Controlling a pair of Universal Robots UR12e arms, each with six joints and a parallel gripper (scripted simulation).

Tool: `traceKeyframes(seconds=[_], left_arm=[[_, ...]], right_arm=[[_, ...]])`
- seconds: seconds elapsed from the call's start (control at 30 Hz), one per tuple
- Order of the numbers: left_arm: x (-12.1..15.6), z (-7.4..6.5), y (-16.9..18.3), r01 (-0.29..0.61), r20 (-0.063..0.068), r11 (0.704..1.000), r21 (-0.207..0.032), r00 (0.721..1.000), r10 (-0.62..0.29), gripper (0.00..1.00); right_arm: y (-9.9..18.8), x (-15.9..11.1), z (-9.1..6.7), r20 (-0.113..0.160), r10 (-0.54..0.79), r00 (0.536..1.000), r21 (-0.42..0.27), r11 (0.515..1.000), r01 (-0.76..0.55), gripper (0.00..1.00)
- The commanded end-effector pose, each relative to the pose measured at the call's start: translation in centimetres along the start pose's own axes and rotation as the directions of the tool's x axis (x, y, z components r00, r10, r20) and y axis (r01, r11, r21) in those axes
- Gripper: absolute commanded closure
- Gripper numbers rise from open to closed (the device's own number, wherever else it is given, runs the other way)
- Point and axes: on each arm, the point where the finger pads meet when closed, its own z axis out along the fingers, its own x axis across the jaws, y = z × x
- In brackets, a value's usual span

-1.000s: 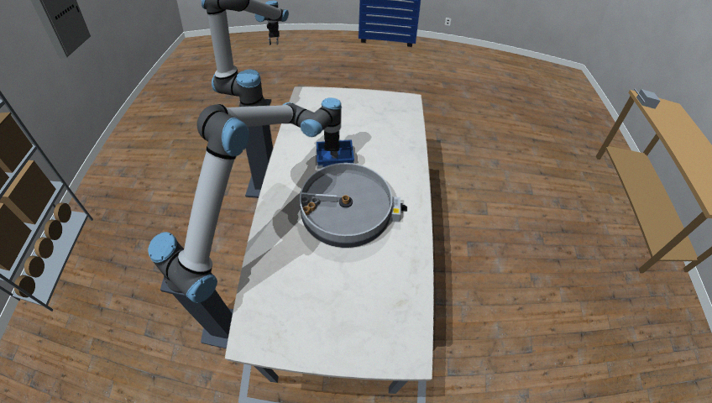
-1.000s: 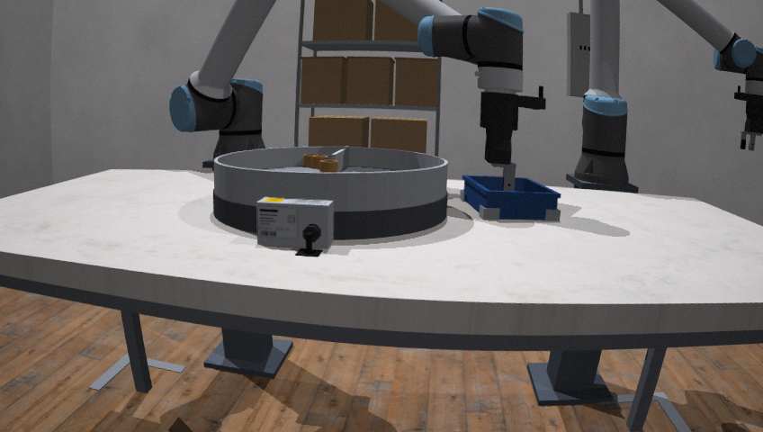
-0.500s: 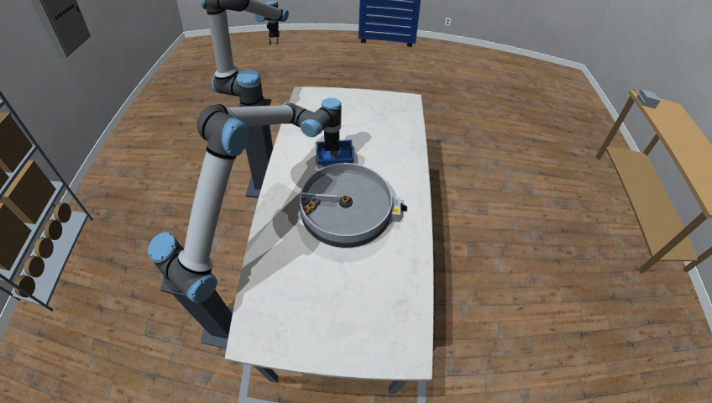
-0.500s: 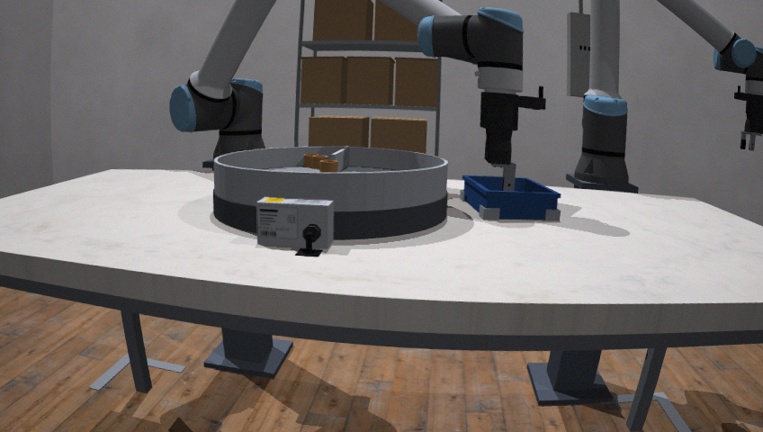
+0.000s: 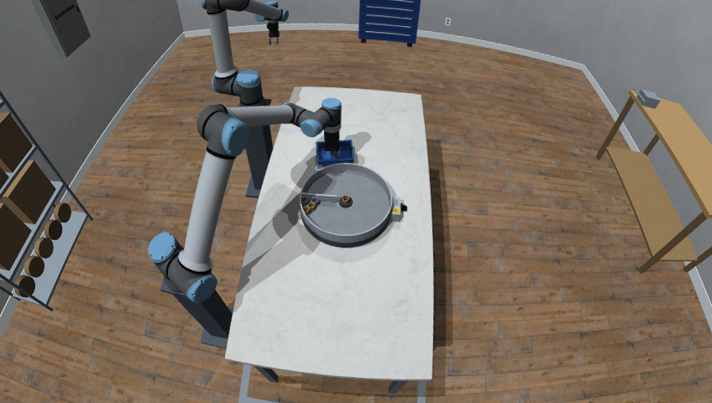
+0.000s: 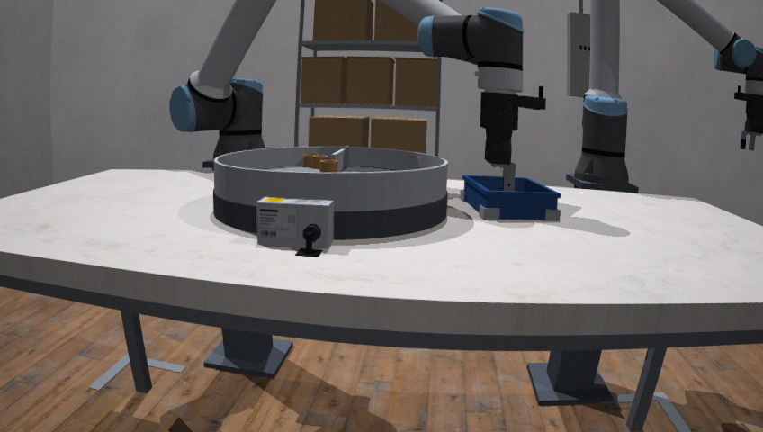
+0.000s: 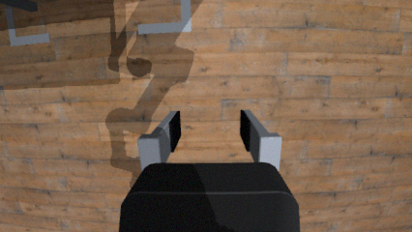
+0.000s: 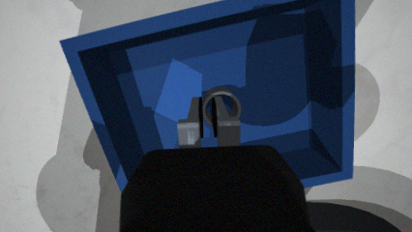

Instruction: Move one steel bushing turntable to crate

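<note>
My right gripper [image 8: 207, 108] [image 6: 508, 187] is shut on a grey steel bushing [image 8: 237, 109], pinching its ring wall with one finger inside the ring. It holds it low over the inside of the blue crate [image 5: 327, 161] [image 6: 527, 207] [image 8: 169, 22]. The crate looks level between the corner guides [image 6: 489, 213] that show. The turntable [image 5: 369, 219] [image 6: 331, 187] holds brass-coloured bushings [image 5: 311, 205] [image 6: 328, 165] near its rim, beside the divider. My left gripper [image 7: 210, 123] [image 5: 273, 41] [image 6: 748, 143] is open and empty, away from the table.
The turntable's raised wall stands close beside the crate. A thin divider [image 5: 319, 195] runs from its rim to its hub, where a brass-coloured piece [image 5: 345, 198] stands. A grey control box [image 5: 397, 211] [image 6: 294, 221] with a black knob is at the turntable's side.
</note>
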Motion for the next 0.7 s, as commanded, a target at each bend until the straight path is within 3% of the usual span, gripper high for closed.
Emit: traceKeyframes(seconds=[0.0,0.13,0.17,0.67], left_arm=[[-0.02,-0.1,0.07,0.0,0.0,1.0,-0.002,1.0,0.0,0.0],[-0.02,-0.1,0.07,0.0,0.0,1.0,-0.002,1.0,0.0,0.0],[-0.02,-0.1,0.07,0.0,0.0,1.0,-0.002,1.0,0.0,0.0],[-0.02,-0.1,0.07,0.0,0.0,1.0,-0.002,1.0,0.0,0.0]], right_arm=[[-0.06,0.04,-0.15,-0.001,0.0,1.0,0.002,1.0,0.0,1.0],[-0.06,0.04,-0.15,-0.001,0.0,1.0,0.002,1.0,0.0,1.0],[-0.06,0.04,-0.15,-0.001,0.0,1.0,0.002,1.0,0.0,0.59],[-0.06,0.04,-0.15,-0.001,0.0,1.0,0.002,1.0,0.0,0.59]])
